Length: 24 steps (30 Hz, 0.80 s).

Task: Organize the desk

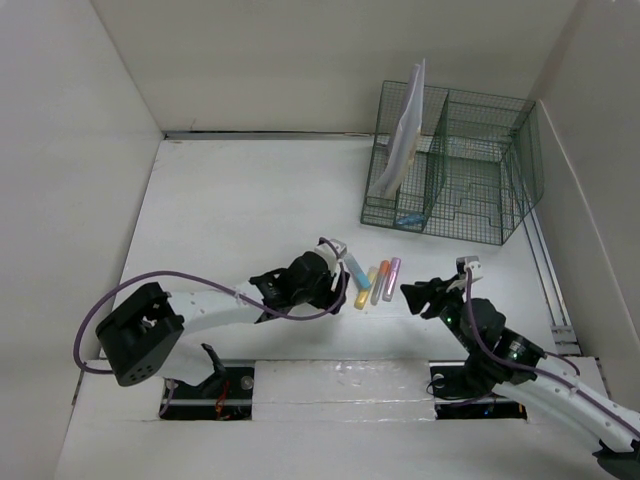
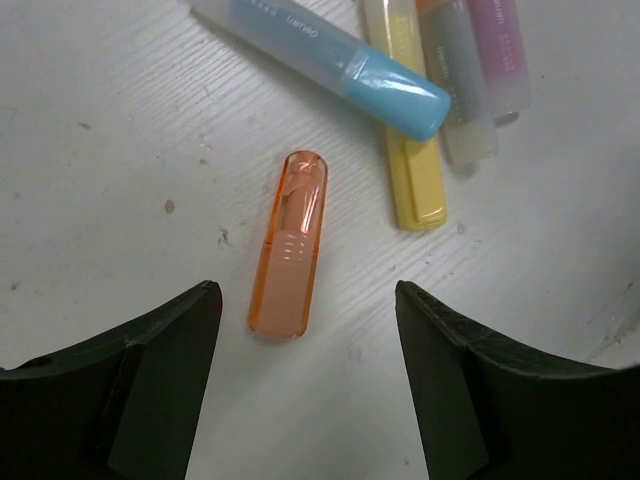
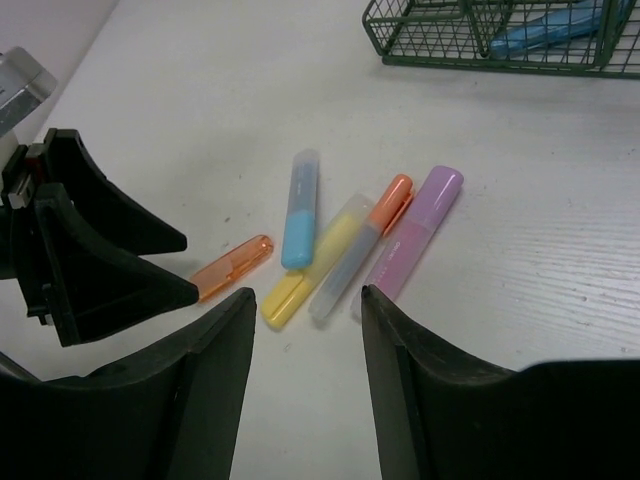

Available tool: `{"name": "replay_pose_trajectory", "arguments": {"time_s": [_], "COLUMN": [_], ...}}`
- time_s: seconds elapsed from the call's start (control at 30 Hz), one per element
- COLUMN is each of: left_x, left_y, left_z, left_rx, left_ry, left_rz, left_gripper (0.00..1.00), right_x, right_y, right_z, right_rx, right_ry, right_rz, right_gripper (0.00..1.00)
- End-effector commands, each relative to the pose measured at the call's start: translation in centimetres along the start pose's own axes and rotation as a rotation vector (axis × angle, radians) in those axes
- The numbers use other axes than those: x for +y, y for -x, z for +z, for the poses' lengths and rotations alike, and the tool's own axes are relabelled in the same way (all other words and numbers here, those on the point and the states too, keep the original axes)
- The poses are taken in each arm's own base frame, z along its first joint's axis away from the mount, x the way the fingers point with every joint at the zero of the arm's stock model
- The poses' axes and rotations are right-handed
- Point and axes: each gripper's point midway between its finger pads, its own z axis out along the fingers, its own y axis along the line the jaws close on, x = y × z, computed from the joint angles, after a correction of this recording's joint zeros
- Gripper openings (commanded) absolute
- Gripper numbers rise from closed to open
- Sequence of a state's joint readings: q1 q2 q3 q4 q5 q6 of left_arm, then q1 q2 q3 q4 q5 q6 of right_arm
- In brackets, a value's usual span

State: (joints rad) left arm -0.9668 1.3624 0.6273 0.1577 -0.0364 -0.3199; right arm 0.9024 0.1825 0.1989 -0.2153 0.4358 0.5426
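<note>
Overall, broad matte-white desk point(image 2: 120, 150), faintly wood-grained, lightly speckled surface.

Left wrist view: the translucent blue highlighter pen point(image 2: 330, 55), the yellow highlighter pen point(image 2: 412, 160), the orange-and-clear pen point(image 2: 455, 85) and the lilac pen point(image 2: 498, 50) run off the top edge; the blue barrel's print is illegible. Overhead, the left gripper point(image 1: 338, 272) covers the loose translucent orange pen point(image 2: 290, 245). Right wrist view: the dark green wire-mesh rack point(image 3: 500, 58) is cropped at top; the blue item point(image 3: 545, 32) inside is unidentifiable.
</note>
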Motion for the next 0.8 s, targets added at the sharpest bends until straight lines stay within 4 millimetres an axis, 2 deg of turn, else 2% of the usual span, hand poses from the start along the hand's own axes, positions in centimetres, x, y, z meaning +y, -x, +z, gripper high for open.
{"name": "replay_pose_trajectory", "arguments": {"time_s": [0.0, 0.2, 0.27, 0.4, 0.57, 0.67, 0.7, 0.77], "left_x": [1.1, 1.4, 1.5, 1.6, 1.3, 1.3, 1.4, 1.3], "left_y": [-0.5, -2.3, -2.5, -2.2, -2.7, -3.6, -3.7, -4.0], "left_z": [-0.4, 0.7, 0.9, 1.4, 1.9, 2.5, 2.8, 3.0], "left_rx": [-0.014, 0.043, 0.050, 0.045, 0.063, 0.091, 0.090, 0.096], "left_ry": [0.055, 0.060, 0.063, 0.073, 0.127, 0.175, 0.196, 0.210], "left_rz": [-0.061, -0.048, -0.040, -0.026, 0.025, 0.052, 0.061, 0.065], "left_gripper": [0.66, 0.62, 0.61, 0.53, 0.51, 0.42, 0.36, 0.33], "right_x": [0.9, 0.9, 0.9, 1.0, 1.0, 1.0, 1.0, 0.9], "right_y": [1.7, 1.8, 1.8, 1.7, 1.9, 1.7, 1.9, 1.8], "right_z": [0.1, -0.1, -0.1, 0.0, -0.1, -0.1, -0.1, -0.1], "right_rx": [-0.055, -0.062, -0.062, -0.060, -0.064, -0.062, -0.066, -0.064], "right_ry": [0.028, 0.030, 0.032, 0.036, 0.037, 0.036, 0.035, 0.032], "right_rz": [0.025, 0.029, 0.029, 0.029, 0.033, 0.035, 0.037, 0.039], "right_gripper": [0.52, 0.52, 0.53, 0.53, 0.53, 0.54, 0.56, 0.61]}}
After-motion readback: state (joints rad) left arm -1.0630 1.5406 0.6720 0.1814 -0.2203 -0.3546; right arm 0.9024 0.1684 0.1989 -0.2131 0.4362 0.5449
